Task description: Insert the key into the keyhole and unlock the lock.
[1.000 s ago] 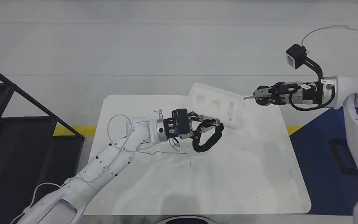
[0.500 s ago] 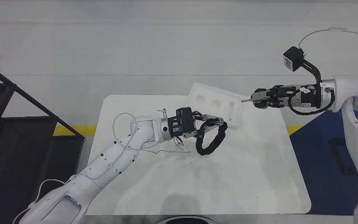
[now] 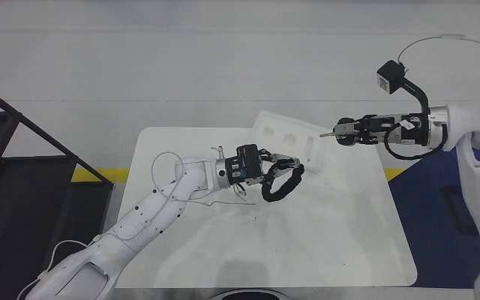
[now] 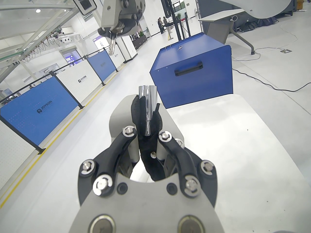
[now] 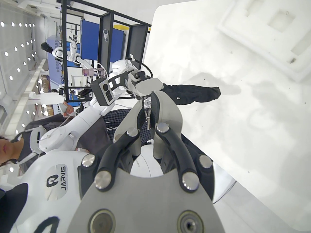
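While the left gripper [image 3: 291, 166] pinches the lock [image 3: 279, 191] and the right gripper [image 3: 343, 127] pinches the key [image 3: 327, 134], they hang well apart; insertion and unlocking are not yet done.

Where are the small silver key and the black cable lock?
small silver key [image 4: 112, 44]: left wrist view, on its blade.
black cable lock [image 4: 148, 107]: left wrist view, on its shiny metal cylinder.

A white table [image 3: 337, 240] with rounded corners carried a white foam tray [image 3: 289, 139] with rectangular recesses, which lay flat near the table's far edge, one corner reaching out past that edge.
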### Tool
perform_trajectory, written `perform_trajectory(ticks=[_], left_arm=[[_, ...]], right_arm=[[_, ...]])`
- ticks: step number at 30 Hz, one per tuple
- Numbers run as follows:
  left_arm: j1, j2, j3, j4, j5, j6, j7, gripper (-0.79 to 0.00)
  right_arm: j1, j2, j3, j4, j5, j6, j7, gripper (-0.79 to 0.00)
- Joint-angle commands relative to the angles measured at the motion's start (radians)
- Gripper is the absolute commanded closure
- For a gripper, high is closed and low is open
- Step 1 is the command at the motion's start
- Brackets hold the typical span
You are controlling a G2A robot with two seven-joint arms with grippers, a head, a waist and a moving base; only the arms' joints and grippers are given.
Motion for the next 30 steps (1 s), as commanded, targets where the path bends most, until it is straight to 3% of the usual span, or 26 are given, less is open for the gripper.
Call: perform_trajectory(ticks=[1, 6, 14, 30], left_arm=[[0.010, 0.001, -0.012, -0.003, 0.008, 0.018, 0.002, 0.000], [0.005, -0.004, -0.020, 0.000, 0.051, 0.036, 0.027, 0.000], [-0.013, -0.036, 0.024, 0.032, 0.086, 0.120, 0.120, 0.000], [-0.002, -0.070, 0.037, 0.038, 0.096, 0.178, 0.113, 0.000]], right_arm=[[0.025, 0.003, -0.015, -0.018, 0.001, -0.007, 0.044, 0.000], [0.078, 0.010, -0.085, -0.031, 0.020, -0.024, 0.064, 0.000], [0.123, 0.040, -0.173, -0.045, 0.022, 0.027, 0.013, 0.000], [0.189, 0.140, -0.295, -0.099, -0.011, 0.021, 0.019, 0.000]])
